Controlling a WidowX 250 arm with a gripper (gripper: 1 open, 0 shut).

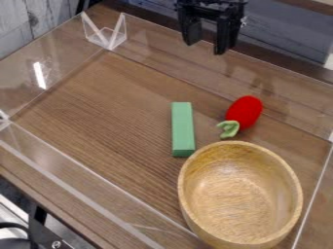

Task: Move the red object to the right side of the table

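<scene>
**Red object not yet picked up**

My pincer [209,39] hangs over the far edge of the counter [104,107], pointing down, its jaws spread and holding nothing. The red object [242,112] lies on the wood toward the right, green stem toward me, just beside the green block [184,128] and close to the rim of the wooden bowl [240,195]. I judge the job barely begun: reaching, grasping, carrying and setting down all remain, though the fruit already lies right of centre. I can read no brand, label or writing anywhere in this view.
</scene>
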